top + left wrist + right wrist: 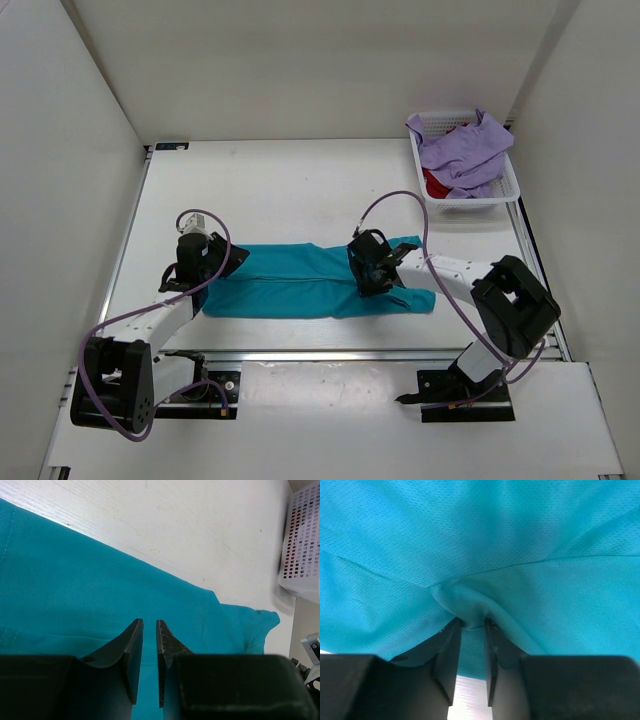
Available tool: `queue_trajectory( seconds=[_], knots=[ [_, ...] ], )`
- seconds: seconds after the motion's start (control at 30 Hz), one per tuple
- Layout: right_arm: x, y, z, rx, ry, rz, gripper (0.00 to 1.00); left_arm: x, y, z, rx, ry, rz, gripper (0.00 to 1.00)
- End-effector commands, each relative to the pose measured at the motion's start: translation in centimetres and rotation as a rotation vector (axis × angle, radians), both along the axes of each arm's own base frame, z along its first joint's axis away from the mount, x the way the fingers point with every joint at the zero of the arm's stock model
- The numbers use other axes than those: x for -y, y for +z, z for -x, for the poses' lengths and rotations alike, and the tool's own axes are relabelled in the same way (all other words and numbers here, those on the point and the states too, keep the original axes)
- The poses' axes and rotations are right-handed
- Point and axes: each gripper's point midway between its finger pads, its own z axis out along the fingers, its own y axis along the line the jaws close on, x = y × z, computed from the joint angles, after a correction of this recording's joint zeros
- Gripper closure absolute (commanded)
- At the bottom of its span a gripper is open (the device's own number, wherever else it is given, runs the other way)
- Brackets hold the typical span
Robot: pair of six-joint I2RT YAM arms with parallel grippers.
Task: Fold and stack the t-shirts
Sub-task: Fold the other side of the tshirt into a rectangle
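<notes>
Right end effector (472, 623): fingers narrowly parted, a fold of the teal t-shirt (520, 540) bunched at the tips; whether it is gripped cannot be told. Left end effector (149, 622): narrowly parted, nothing held, set over the shirt's opposite end. The shirt is spread on the surface (300, 180) between both. One white basket (508, 192), well beyond the right end effector, is filled by one lavender t-shirt (465, 150) over one red t-shirt (435, 186). T-shirts counted: three.

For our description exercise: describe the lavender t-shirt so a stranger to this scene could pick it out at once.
On the white table, find the white mesh basket in its far right corner. The lavender t-shirt is crumpled on top, spilling over the rim. It alone is pale purple: the red t-shirt peeks out beneath it, and the teal t-shirt lies flat mid-table.
</notes>
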Motion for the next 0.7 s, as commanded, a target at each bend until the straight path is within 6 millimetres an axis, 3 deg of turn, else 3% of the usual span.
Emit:
queue_trajectory(
  seconds=[0.0, 0.07, 0.23, 0.33, 0.67],
  knots=[
    [-0.1, -0.6, -0.4, 0.004, -0.011, 0.014, 0.78, 0.2, 0.6, -0.1, 0.024, -0.017, 0.007, 0.72],
    [0.3, -0.6, -0.5, 0.005, -0.021, 0.024, 0.9, 0.3, 0.7, -0.1, 0.029, -0.02, 0.001, 0.73],
    [-0.3, 2.4, -1.0, 0.066, -0.017, -0.007, 0.96, 0.5, 0.6, -0.1, 0.023, -0.024, 0.005, 0.73],
    [-0.5, 3.9, -0.4, 0.061, 0.003, -0.016, 1.0, 0.2, 0.3, 0.1, 0.009, -0.02, -0.005, 0.72],
    [-1.6, 2.9, 2.8, -0.083, 0.098, -0.051, 0.99, -0.1, 1.2, -0.1, 0.016, -0.019, -0.01, 0.72]
  ],
)
